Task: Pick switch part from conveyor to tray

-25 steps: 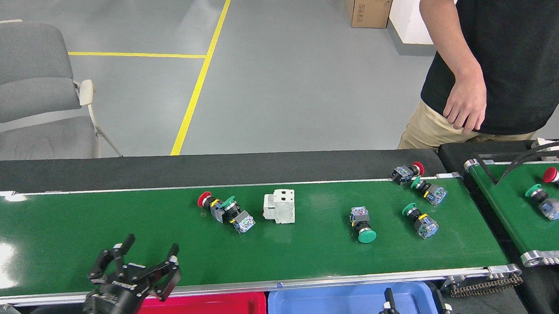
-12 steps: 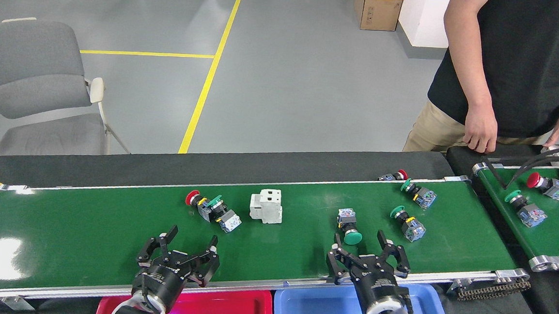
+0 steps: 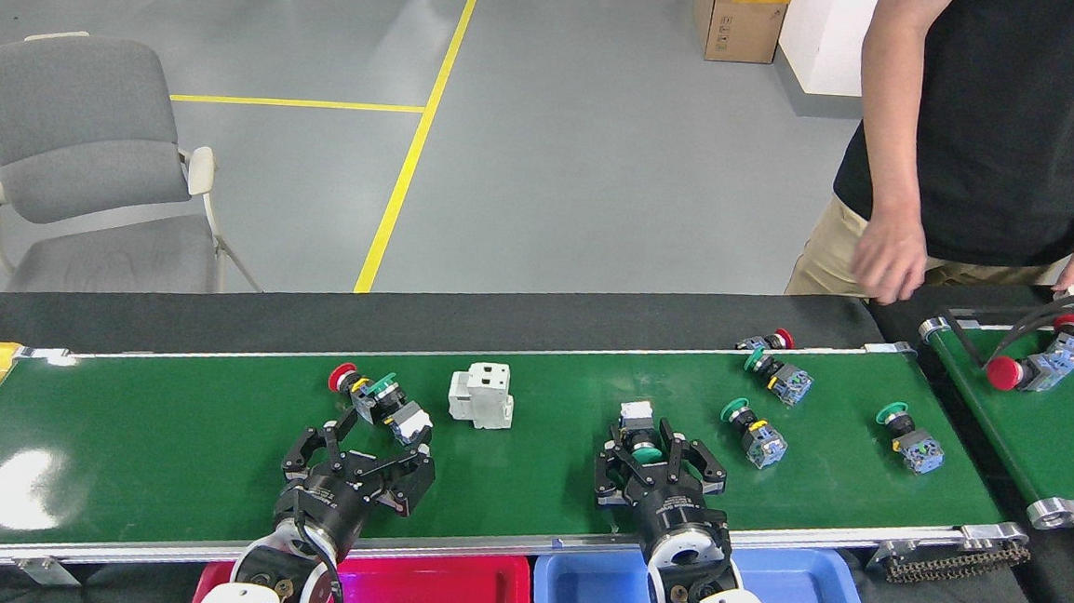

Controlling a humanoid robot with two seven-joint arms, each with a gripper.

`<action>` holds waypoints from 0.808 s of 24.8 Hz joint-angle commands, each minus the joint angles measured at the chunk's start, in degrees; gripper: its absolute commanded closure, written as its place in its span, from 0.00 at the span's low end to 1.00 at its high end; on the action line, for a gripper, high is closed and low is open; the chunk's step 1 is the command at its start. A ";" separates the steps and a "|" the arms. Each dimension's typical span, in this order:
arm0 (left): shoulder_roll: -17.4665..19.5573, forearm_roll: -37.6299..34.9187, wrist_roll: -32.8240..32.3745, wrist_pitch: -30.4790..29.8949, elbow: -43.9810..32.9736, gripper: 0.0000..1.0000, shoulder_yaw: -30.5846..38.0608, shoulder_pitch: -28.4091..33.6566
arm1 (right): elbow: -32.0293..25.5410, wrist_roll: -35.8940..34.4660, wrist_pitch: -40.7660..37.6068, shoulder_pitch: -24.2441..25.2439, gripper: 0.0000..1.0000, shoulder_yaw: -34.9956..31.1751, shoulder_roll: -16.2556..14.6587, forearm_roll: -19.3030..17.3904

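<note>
Both grippers now reach over the conveyor (image 3: 166,428)

The right gripper (image 3: 651,450) has moved forward since before, fingers spread around the green push-button switch (image 3: 641,429) mid-belt; the left gripper (image 3: 362,449), fingers spread, came just beside the red-and-green switch pair (image 3: 380,402)

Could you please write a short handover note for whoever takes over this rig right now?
Right claw: open, straddling the green-capped switch part on the conveyor, not yet closed.
Left claw: open, just short of the red and green switch pair.
White breaker block lies between them; four more switches sit further right.
Blue tray and red tray, as far as visible, hold nothing.
Done: nothing picked. Left: grasp, lift, drop into a tray.
</note>
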 commanded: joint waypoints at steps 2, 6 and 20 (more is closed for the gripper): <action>0.05 -0.07 0.21 -0.07 0.69 0.00 0.44 -1.93 | -1.19 0.08 -3.80 -1.26 0.94 -0.04 -0.16 -0.09; -0.04 0.01 0.21 0.19 3.06 0.01 0.97 -3.95 | -2.86 0.08 -7.75 -1.00 0.96 0.05 -0.24 -0.09; 0.13 1.86 0.91 3.53 4.12 0.81 1.41 -2.90 | -20.35 0.00 -16.10 5.77 0.94 20.79 -4.73 0.52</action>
